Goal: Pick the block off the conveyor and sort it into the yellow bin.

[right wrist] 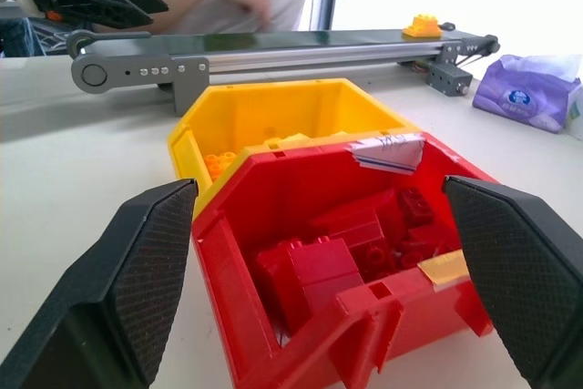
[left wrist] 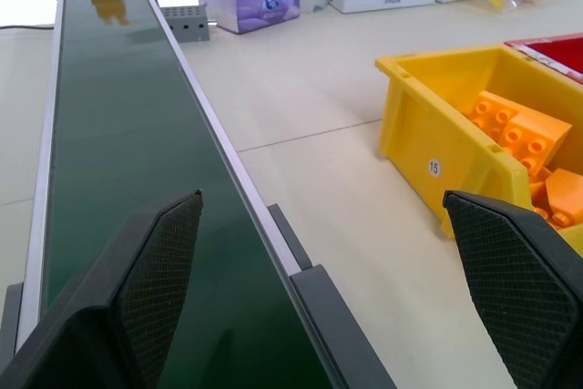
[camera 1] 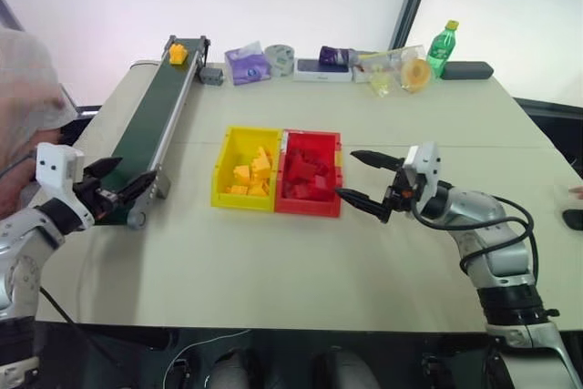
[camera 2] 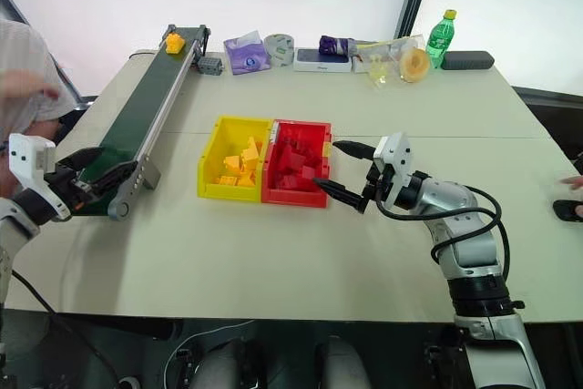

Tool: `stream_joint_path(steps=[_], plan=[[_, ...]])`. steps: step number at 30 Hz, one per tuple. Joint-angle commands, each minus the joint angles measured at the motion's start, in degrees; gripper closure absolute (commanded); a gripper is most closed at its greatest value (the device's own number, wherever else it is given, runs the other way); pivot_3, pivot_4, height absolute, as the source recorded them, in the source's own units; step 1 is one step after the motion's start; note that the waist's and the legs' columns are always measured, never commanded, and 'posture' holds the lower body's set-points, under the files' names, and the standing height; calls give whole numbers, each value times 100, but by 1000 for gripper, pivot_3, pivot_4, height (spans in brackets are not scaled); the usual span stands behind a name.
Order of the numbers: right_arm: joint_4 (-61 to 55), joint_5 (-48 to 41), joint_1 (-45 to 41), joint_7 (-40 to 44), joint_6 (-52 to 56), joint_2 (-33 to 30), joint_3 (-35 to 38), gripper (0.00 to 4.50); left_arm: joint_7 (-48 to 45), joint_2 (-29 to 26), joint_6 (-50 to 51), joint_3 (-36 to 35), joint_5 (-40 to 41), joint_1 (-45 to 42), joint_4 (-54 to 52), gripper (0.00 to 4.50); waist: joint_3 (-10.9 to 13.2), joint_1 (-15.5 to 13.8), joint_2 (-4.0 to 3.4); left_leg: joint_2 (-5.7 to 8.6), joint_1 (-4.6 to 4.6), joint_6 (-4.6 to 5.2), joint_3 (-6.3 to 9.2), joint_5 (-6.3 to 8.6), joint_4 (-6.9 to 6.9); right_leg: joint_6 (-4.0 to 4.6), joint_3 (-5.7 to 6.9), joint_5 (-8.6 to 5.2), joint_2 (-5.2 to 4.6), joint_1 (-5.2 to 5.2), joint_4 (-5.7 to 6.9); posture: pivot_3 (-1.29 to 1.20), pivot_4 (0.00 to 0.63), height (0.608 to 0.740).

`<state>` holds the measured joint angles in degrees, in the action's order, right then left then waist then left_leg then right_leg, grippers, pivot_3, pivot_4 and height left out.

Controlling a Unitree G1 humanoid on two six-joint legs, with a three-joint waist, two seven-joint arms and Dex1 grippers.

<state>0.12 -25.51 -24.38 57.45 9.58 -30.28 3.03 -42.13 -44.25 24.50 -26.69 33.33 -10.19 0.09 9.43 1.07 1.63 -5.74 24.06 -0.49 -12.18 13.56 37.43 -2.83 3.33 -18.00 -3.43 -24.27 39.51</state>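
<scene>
Check the conveyor [camera 1: 150, 125]: the block [camera 1: 178, 53] sits at its far end. The left wrist view reveals a "15" label on the yellow bin [left wrist: 455, 134], whose right side is cut off there. The right wrist view shows the red bin [right wrist: 301, 216] brick by brick. Left gripper [camera 1: 117, 181] and right gripper [camera 1: 364, 179] both stand spread wide, empty.

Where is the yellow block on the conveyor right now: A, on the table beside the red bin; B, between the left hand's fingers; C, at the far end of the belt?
C: the block sits at the conveyor's far end, away from the open left hand.
</scene>
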Motion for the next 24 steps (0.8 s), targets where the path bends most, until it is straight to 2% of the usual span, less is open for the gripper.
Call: stream_joint_path(steps=[1, 18, 24], plan=[[-57, -54, -133, 53, -49, -51, 86, 0, -5, -85, 141, -414, 213, 185, -296, 50, 0, 7, 0, 0, 0, 0, 0, 0, 0, 0, 0, 0, -1, 0, 0, 0, 150, 740], [135, -21, -347, 183, -67, 65, -41, 0, 443, 60, -182, -727, -9, 419, -343, 50, 0, 6, 0, -1, 0, 0, 0, 0, -2, 0, 0, 0, -5, -1, -1, 0, 150, 740], [96, -59, -398, 195, -3, 80, -79, 0, 575, 8, -416, -607, -300, 319, -178, 50, 0, -4, 0, -1, 0, 0, 0, 0, -2, 0, 0, 0, -6, 0, -1, 0, 150, 740]])
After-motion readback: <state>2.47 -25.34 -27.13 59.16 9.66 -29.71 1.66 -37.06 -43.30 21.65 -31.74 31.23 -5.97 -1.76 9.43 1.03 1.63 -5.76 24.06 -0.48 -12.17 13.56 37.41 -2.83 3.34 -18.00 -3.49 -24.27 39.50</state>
